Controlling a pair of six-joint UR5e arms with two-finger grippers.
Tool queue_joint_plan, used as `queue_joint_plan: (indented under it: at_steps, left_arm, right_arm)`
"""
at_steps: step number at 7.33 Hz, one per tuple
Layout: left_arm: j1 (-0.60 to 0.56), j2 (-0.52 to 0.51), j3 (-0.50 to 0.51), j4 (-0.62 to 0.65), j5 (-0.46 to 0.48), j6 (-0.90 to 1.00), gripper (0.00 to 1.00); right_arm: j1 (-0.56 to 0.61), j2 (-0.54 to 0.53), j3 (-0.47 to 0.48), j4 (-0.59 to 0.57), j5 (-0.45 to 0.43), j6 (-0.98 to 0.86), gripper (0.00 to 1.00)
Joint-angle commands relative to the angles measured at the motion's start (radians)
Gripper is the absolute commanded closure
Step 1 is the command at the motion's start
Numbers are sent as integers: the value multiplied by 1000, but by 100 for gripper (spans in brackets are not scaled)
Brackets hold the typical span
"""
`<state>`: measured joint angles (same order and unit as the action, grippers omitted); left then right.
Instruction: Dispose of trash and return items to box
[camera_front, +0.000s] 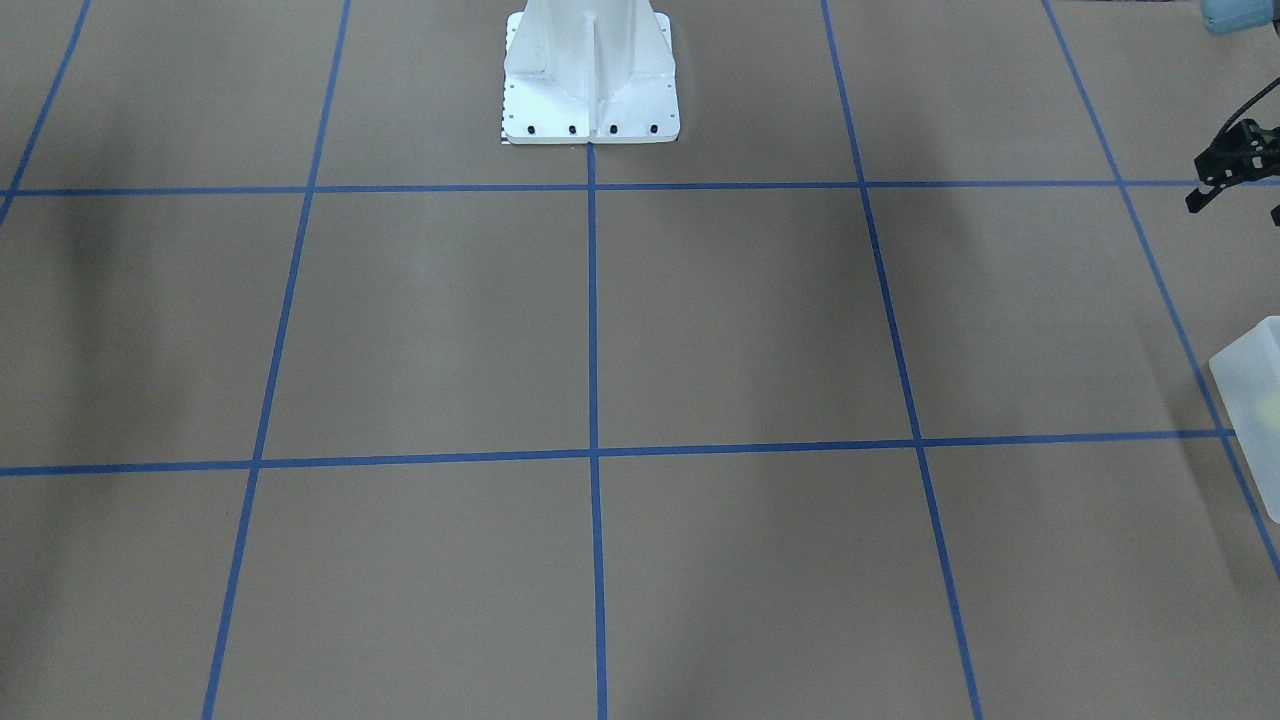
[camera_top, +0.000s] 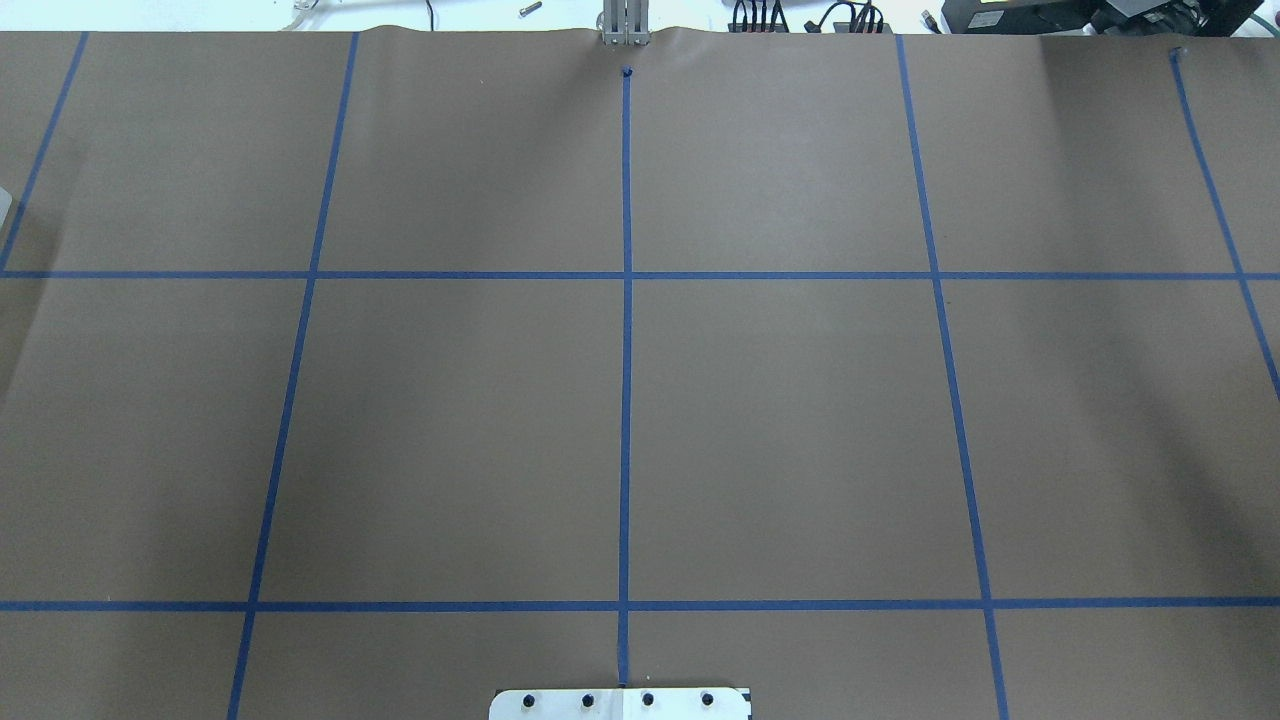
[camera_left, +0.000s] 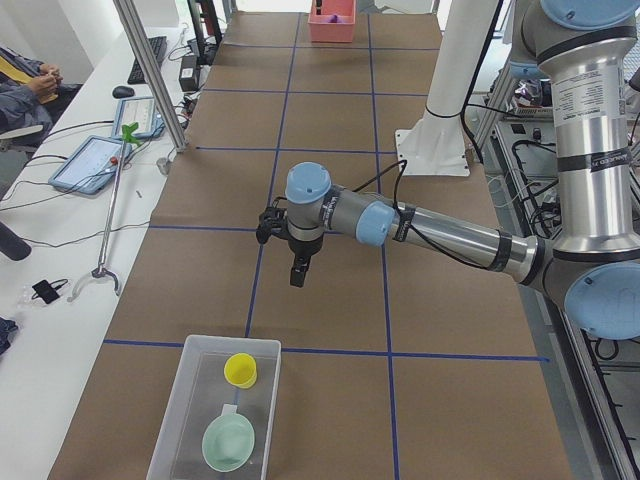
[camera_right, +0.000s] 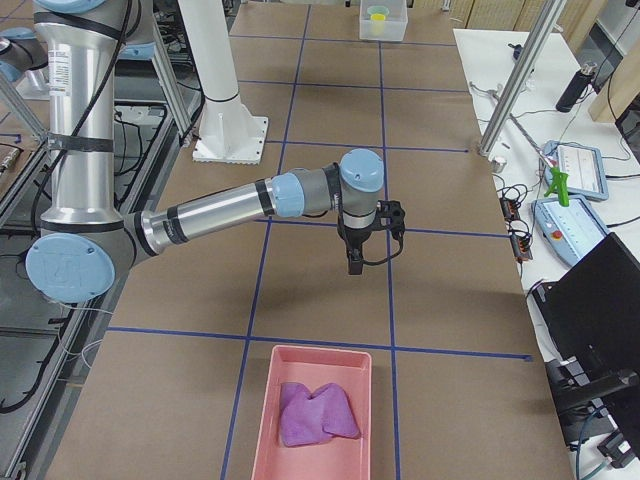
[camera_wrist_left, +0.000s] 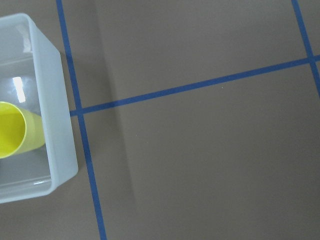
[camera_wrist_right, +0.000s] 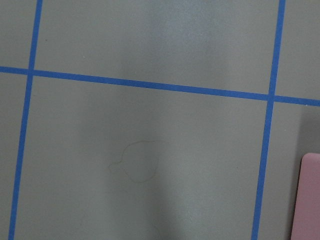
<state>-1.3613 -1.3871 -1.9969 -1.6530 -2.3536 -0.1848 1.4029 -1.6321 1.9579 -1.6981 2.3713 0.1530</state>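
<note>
The yellow tapered plastic cup (camera_left: 240, 370) and pale mint-green round bowl (camera_left: 228, 440) sit inside the translucent frosted plastic box (camera_left: 170, 410), so returning looks done. The left gripper (camera_left: 297, 278) hovers near the box and the right gripper (camera_right: 353, 268) far from it. Both are open.

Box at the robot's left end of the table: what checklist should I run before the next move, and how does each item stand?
1. Yellow cup inside the box: ok.
2. Green bowl inside the box, beside the cup: ok.
3. Purple wad lying in the pink tray: ok.
4. Left gripper apart from the box: ok.
5. Right gripper apart from the pink tray: ok.
6. Fingers of either gripper open or shut: both open.
</note>
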Motion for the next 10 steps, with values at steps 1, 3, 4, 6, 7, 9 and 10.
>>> queue_joint_plan:
  at_steps: [1,3,4,6,7,9,10]
  left_arm:
    - [-9,14,-32,30,-15,-2,2]
    - [-7,37,-65,28,-13,-11,2]
    - [-2,36,-63,28,-9,-15,2]
    - [1,24,-37,25,-1,-13,2]
    - [-1,19,-25,24,-1,-7,2]
    - [-1,2,-5,24,-1,-5,2]
    - [-1,0,-8,24,-3,-5,2]
  right_arm:
    - [-2,-8,4,-2,9,5,0]
    - [-4,-14,10,-3,20,5,0]
    - [-4,-31,6,-2,26,-6,0]
    - [-24,-29,6,-2,31,-6,0]
    - [-33,-29,6,-2,31,0,0]
    - [-35,-28,4,-2,28,8,0]
    - [-39,-28,4,-2,28,11,0]
